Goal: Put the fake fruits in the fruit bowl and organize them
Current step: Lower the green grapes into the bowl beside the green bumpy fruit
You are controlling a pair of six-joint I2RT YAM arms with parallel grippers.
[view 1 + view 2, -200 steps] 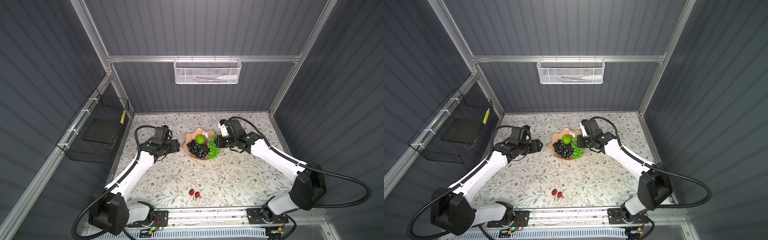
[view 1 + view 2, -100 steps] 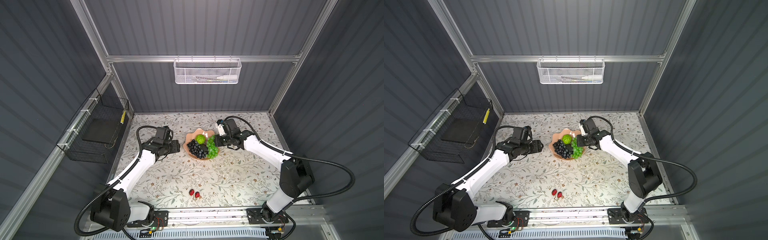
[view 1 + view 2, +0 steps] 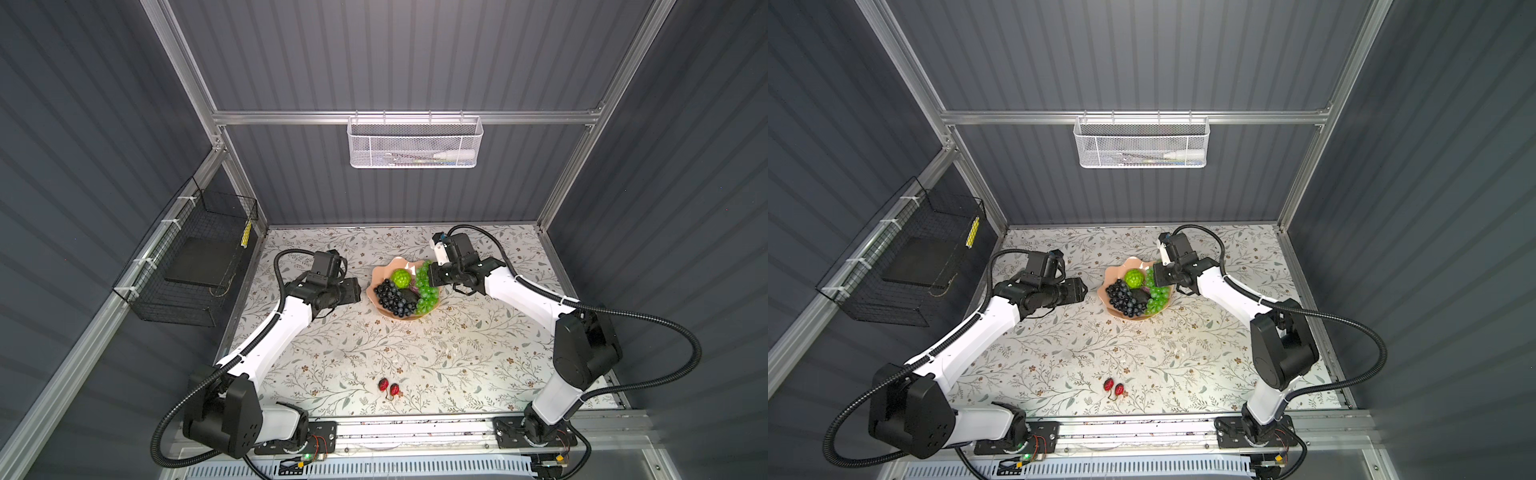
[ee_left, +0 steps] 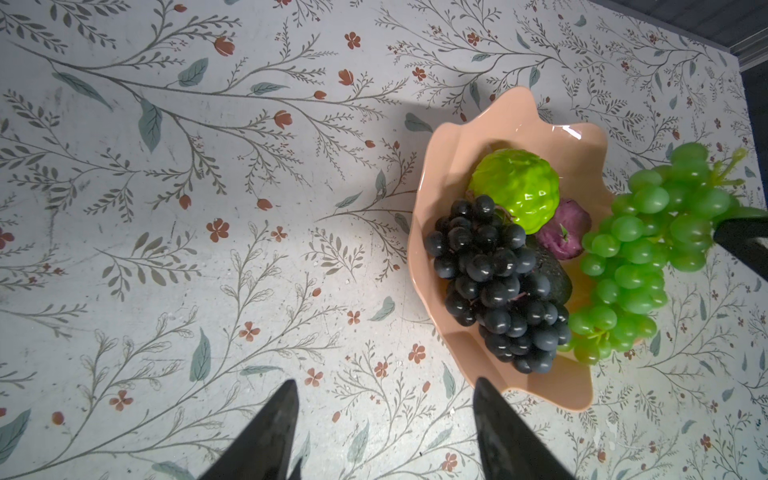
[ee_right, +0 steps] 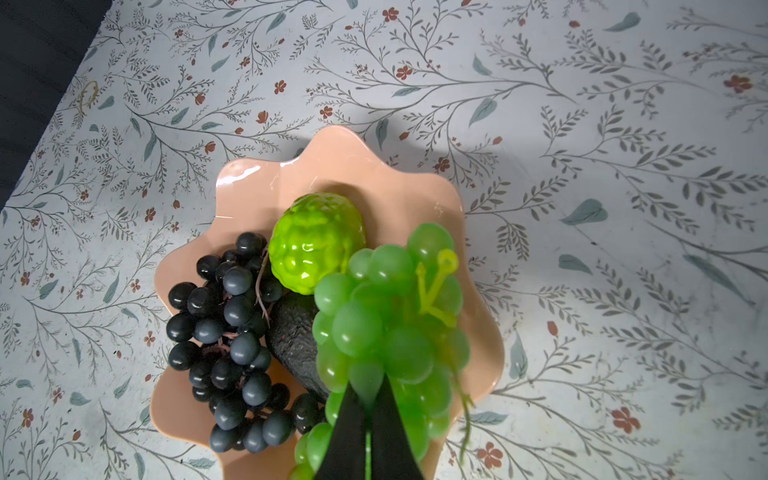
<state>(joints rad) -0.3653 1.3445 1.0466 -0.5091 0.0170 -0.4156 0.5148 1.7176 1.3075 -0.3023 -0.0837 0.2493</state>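
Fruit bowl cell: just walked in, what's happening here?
The right gripper is shut on the green grape bunch, holding it over the rim of the bowl on that arm's side. The left gripper is open and empty, hovering beside the bowl. In the bowl lie the dark grape bunch, bumpy lime-green fruit, purple fruit and avocado. The two red berries lie on the table near the front edge, not yet in the bowl.

left arm (image 3: 286,324) reaches in low, left tool (image 4: 384,381) jaws apart beside the fruit bowl (image 4: 457,137); right tool (image 5: 370,384) pinched tight on the green grape bunch (image 5: 386,324) above it.
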